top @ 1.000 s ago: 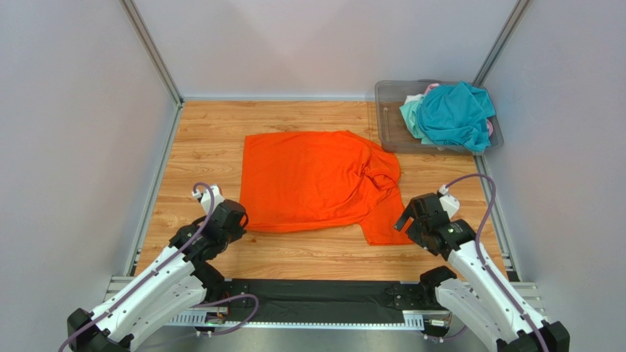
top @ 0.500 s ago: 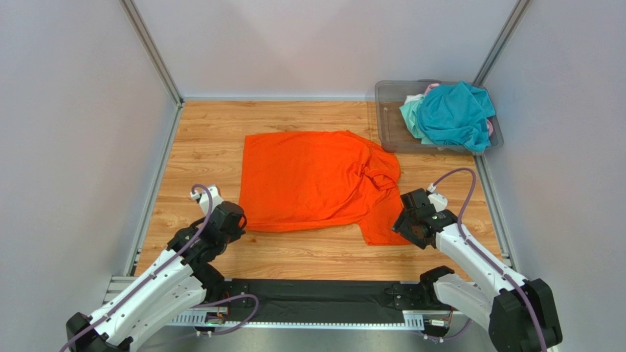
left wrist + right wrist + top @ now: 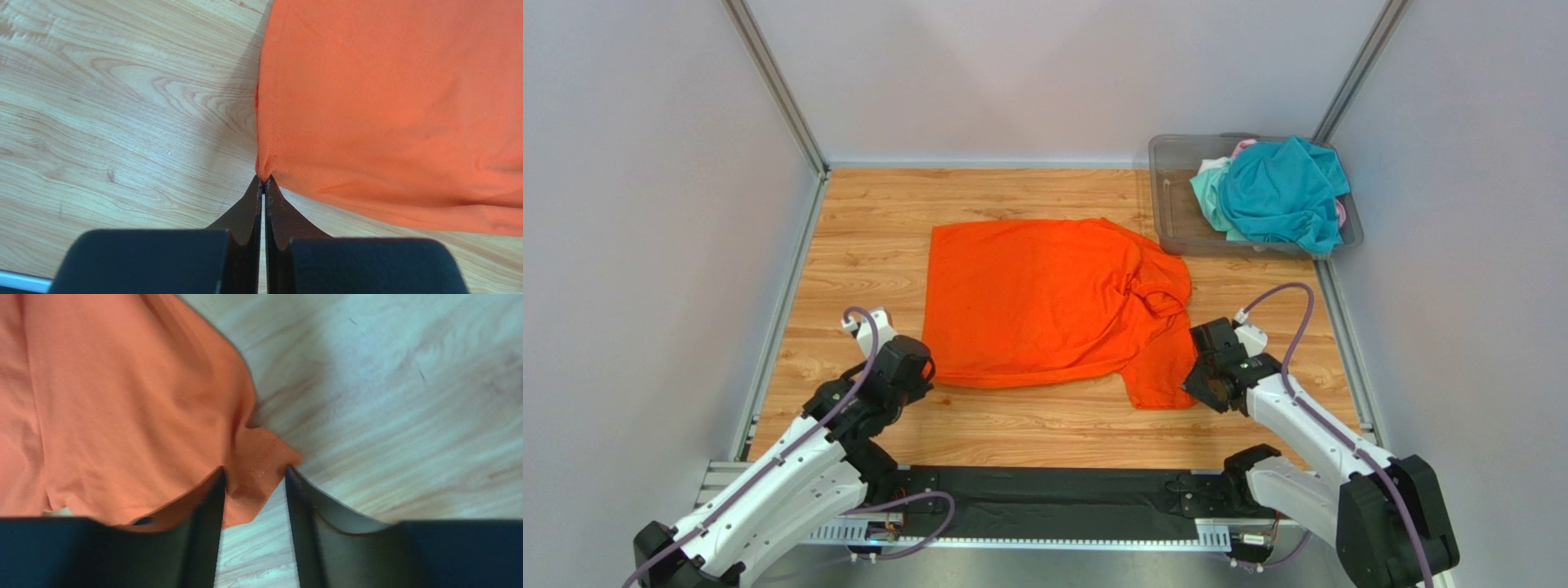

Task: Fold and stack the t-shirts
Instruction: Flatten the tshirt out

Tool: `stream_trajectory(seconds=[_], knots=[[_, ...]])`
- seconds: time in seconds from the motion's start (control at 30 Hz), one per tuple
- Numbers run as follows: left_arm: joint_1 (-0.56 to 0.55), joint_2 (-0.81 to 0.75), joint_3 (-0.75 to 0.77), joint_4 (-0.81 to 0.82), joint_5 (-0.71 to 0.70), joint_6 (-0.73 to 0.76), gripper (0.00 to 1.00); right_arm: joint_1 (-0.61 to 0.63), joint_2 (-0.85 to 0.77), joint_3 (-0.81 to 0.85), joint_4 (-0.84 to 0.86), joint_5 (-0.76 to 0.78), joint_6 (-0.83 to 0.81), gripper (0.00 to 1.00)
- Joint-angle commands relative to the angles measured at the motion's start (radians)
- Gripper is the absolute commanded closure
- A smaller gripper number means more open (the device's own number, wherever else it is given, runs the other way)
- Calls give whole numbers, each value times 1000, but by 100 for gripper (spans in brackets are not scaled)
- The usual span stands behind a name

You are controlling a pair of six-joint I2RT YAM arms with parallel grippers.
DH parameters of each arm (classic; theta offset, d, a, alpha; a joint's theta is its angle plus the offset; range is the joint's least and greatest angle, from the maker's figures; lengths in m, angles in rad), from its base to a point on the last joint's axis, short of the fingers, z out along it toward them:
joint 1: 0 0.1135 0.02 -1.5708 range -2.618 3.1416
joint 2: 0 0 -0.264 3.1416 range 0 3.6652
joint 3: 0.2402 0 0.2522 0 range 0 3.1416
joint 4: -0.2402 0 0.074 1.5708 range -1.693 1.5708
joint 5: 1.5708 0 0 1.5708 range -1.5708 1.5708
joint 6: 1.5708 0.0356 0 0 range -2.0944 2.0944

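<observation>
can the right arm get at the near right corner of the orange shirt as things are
Probably yes: the right claw sits at that corner of the orange shirt, the hemmed tip lying between its parted jaws. Nothing covers it; only the table lies beside.

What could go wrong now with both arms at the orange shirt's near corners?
The left jaws, shut, pinch just the corner tip of the orange t-shirt; it may slip on lifting.
The right jaws straddle only a small hem corner, so they might close on little fabric, leaving that bunched side dragging.
</observation>
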State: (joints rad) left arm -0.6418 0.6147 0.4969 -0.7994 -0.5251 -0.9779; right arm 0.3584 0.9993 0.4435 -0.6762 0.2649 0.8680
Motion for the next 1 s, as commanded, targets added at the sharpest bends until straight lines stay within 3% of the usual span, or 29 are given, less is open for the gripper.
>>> stream_trajectory(seconds=[0.0, 0.17, 0.33, 0.57, 0.73, 0.83, 0.97], knots=[[-6, 11, 5, 28, -6, 24, 100, -1, 38, -49, 116, -18, 5, 67], [-6, 30, 55, 22, -29, 38, 100, -1, 10, -29, 164, -29, -64, 100], [-6, 22, 129, 9, -50, 47, 100, -1, -141, 43, 118, -7, -119, 100], [-6, -41, 336, 12, -46, 103, 100, 1, -486, 248, 75, -35, -172, 100], [-4, -92, 561, 23, -46, 169, 100, 1, -524, 470, 58, -46, -204, 100], [-4, -136, 672, 66, -23, 222, 100, 1, -490, 706, 30, -59, -234, 100], [-4, -164, 788, 134, 83, 292, 100, 1, -447, 939, -3, -85, -262, 100]])
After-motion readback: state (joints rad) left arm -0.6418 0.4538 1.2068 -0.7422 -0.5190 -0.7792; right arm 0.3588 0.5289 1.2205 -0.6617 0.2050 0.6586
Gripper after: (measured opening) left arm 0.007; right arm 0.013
